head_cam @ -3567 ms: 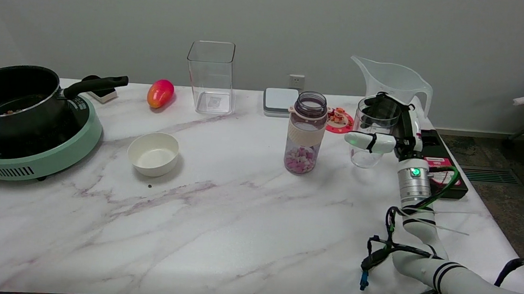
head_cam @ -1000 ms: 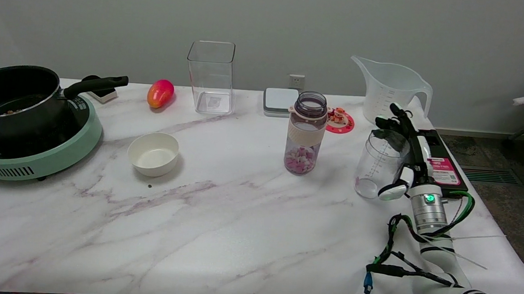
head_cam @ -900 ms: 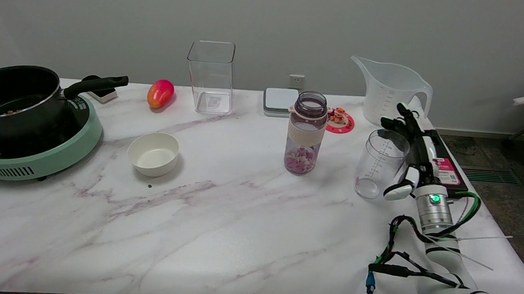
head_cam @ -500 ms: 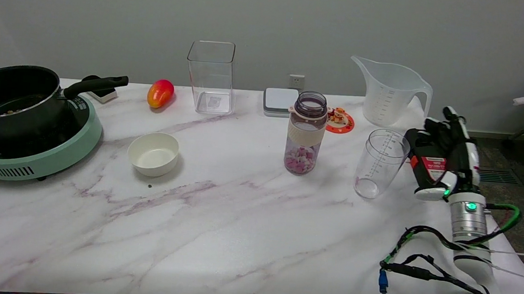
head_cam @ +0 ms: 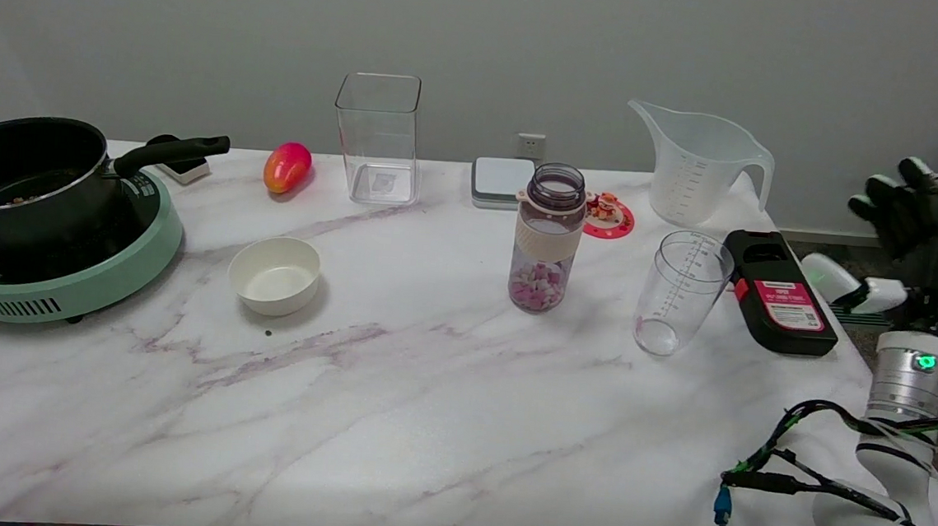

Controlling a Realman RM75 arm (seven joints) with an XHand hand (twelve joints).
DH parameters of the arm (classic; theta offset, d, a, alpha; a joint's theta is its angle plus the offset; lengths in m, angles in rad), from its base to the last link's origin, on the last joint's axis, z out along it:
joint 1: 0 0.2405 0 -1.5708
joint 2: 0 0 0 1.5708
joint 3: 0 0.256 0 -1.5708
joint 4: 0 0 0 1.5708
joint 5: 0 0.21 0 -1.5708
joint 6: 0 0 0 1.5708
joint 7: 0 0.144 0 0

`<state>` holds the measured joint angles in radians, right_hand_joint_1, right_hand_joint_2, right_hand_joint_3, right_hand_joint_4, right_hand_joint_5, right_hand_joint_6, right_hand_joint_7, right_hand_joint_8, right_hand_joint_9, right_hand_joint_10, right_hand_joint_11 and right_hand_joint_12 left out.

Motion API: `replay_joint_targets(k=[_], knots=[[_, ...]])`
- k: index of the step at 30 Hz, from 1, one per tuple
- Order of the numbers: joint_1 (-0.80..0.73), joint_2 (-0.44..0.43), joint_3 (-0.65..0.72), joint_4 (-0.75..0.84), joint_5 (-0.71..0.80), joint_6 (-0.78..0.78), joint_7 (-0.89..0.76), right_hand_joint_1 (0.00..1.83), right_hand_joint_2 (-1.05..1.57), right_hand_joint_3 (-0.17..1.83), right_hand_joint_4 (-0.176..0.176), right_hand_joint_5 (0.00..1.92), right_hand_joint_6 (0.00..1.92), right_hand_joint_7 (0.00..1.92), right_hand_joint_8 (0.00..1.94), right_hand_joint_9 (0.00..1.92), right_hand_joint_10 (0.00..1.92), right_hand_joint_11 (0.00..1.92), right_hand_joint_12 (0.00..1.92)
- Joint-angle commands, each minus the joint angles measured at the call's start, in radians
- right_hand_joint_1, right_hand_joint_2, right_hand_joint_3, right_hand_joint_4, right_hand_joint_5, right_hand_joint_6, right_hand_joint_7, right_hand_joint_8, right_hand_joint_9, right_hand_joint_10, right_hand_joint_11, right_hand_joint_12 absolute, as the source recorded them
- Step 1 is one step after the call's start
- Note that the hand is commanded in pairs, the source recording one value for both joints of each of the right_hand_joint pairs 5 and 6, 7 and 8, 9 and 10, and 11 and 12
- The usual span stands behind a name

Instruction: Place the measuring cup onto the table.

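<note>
The measuring cup (head_cam: 679, 292) stands upright on the surface (head_cam: 394, 390) just beside a black box (head_cam: 779, 291), and the right hand (head_cam: 917, 236), fingers spread and empty, hangs well apart, so placing looks done and only retreating remains.

right hand (head_cam: 920, 241) | raised, fingers spread, holding nothing | forearm upright

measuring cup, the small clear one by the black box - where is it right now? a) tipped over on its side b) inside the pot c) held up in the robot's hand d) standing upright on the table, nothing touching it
d: the measuring cup stands upright on the table, and the right hand is open and well off to its right.
</note>
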<state>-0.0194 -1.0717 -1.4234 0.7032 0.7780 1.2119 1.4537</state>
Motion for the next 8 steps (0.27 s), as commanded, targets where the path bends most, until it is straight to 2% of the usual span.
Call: replay_joint_targets(k=[1, 4, 8], knots=[[-0.024, 0.022, 0.024, 0.188, 0.285, 0.021, 0.003, 1.27, -0.28, 0.99, 0.0, 0.42, 0.42, 0.61, 0.61, 0.55, 0.55, 0.64, 0.64], [-0.023, 0.044, 0.018, 0.183, 0.285, -0.017, 0.003, 1.27, -0.28, 1.0, 0.0, 0.43, 0.43, 0.62, 0.62, 0.57, 0.57, 0.66, 0.66], [-0.02, 0.063, 0.016, 0.174, 0.287, -0.036, 0.003, 1.27, -0.33, 1.13, 0.0, 0.43, 0.43, 0.61, 0.61, 0.57, 0.57, 0.67, 0.67]])
